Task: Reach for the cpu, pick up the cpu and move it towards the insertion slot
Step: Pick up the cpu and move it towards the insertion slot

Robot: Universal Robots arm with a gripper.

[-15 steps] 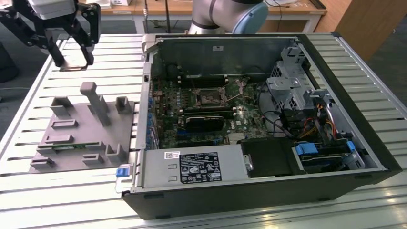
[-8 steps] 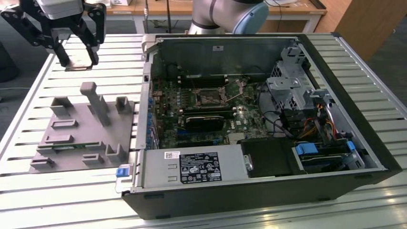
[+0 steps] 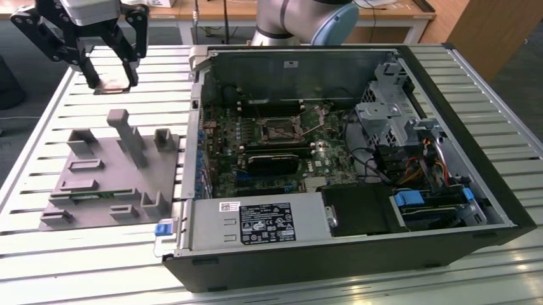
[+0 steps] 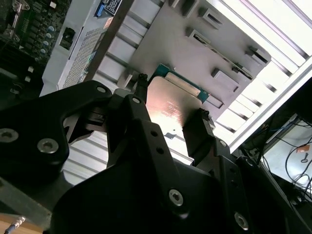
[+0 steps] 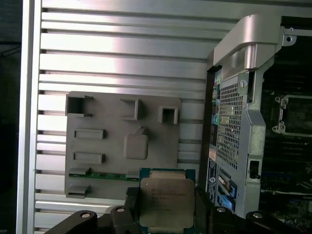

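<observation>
Your slatted table [image 3: 51, 127] carries the open computer case [image 3: 339, 267] with the grey fixture block [image 3: 93, 178] beside it. The insertion slot [image 3: 278, 130] sits on the motherboard inside the case. Your tool [image 3: 112, 84] hangs over the table beyond the fixture, clamped on the cpu [image 5: 167, 207], which it holds flat. From there the slot lies toward the exterior view's right, inside the case.

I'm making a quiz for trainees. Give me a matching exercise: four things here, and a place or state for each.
1 cpu
2 insertion slot
3 fixture plate
4 gripper

a on the table beside the computer case
b on the motherboard inside the case
c shut on the cpu
d clamped, raised above the table

Pairs: 1-d; 2-b; 3-a; 4-c
</observation>
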